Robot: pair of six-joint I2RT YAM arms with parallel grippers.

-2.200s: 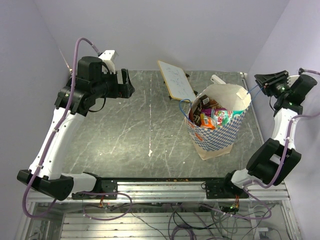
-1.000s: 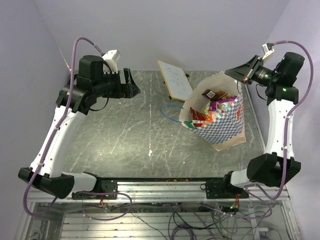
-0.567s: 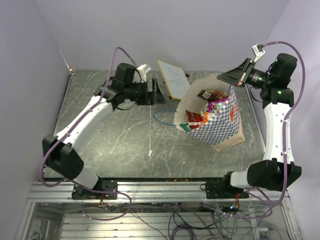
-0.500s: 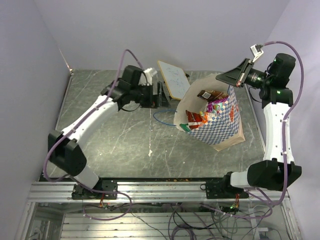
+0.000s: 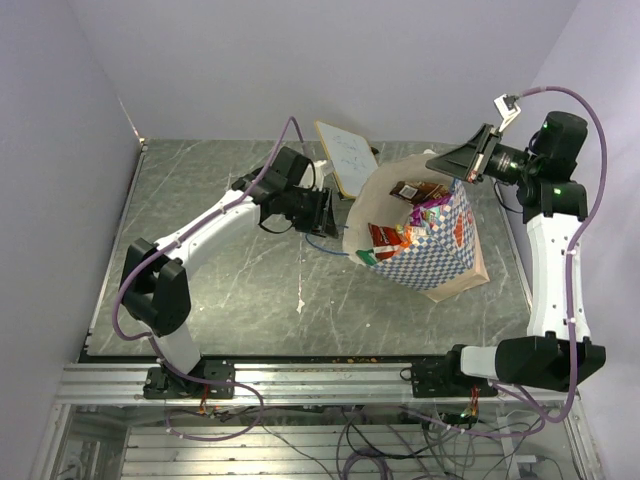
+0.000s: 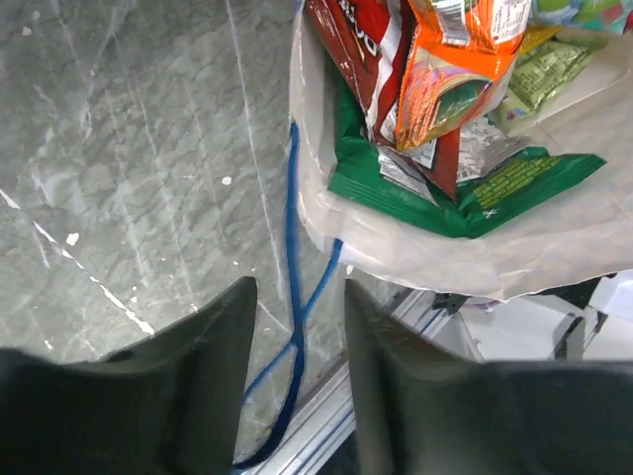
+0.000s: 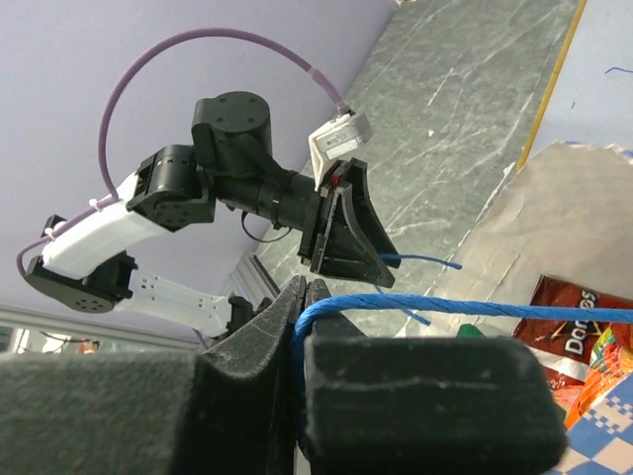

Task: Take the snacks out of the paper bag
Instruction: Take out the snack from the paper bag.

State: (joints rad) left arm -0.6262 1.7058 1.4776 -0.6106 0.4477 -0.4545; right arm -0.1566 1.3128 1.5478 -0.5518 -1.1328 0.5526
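The blue-and-white checkered paper bag [image 5: 440, 262] hangs tilted, its mouth facing left. Snacks [image 5: 405, 228] crowd the opening: a green packet [image 6: 445, 188], an orange one [image 6: 465, 69] and a red one [image 6: 356, 40]. My right gripper [image 5: 434, 160] is shut on the bag's upper blue cord handle [image 7: 445, 309], held above the bag. My left gripper [image 5: 330, 212] sits just left of the bag's mouth. Its jaws stand apart, with the lower blue handle [image 6: 294, 247] running between them, untouched.
A flat white board [image 5: 350, 160] lies tilted behind the bag, close to my left wrist. The grey marbled table [image 5: 220, 260] stretches to the left. A metal rail [image 5: 330, 375] runs along the near edge.
My left arm swung from the far left across to the bag's mouth and its jaws narrowed around the lower handle. My right gripper lifted the upper handle, tipping the bag leftward.
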